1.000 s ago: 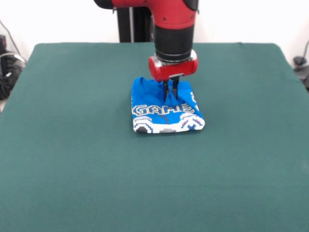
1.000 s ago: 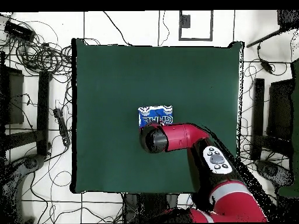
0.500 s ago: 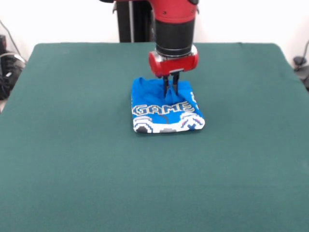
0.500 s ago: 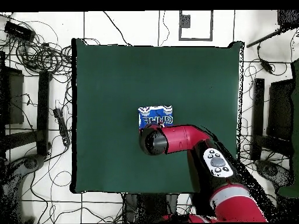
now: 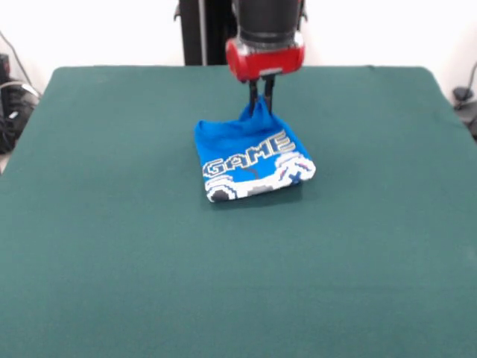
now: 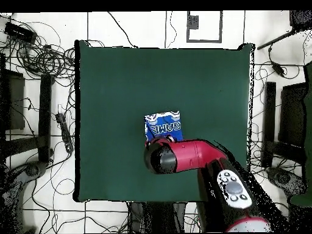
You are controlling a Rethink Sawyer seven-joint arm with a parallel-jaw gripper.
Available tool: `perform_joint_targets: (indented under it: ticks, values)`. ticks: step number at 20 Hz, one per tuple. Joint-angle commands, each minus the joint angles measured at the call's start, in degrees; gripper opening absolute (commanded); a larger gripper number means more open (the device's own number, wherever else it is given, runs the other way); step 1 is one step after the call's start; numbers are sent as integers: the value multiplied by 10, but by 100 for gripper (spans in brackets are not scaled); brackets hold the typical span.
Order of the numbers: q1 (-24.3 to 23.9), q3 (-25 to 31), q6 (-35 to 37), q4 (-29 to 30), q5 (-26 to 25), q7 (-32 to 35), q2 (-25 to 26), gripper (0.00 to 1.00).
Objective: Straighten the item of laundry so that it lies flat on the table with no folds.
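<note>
Near the middle of the counter, slightly toward its far side in the front view, sits the shirt, bundled into a small folded packet with the white "GAME" lettering facing up and forward. Its far edge is drawn up into a peak, and the claw has its two dark fingers pressed together on that peak, pinching a bit of blue cloth. The rest of the shirt slopes down from the pinch to the felt, where its near edge, with the controller graphic, rests.

From overhead the arm covers the pinch itself; only the printed part of the shirt shows beside the wrist, well inside the green counter, with open cloth on every side.

The hold at an edge rather than the middle looks deliberate: lifting one border lets the weight of the cloth pull the layers apart, so the folds can fall open. The shirt is plainly not flat yet, since several layers are stacked and the sleeves are not to be seen. I judge the task to be at an early stage, with the lift in hand. A thin pinch like this could slip, or could raise only the top layer and leave the fold beneath shut.
</note>
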Motion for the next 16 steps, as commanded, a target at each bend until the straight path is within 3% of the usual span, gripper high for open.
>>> perform_joint_targets:
  ticks: [1,16]
  values:
    - [-12,66,95,102,35,-8,-94,0]
    - [-33,86,193,165,97,-50,-248,0]
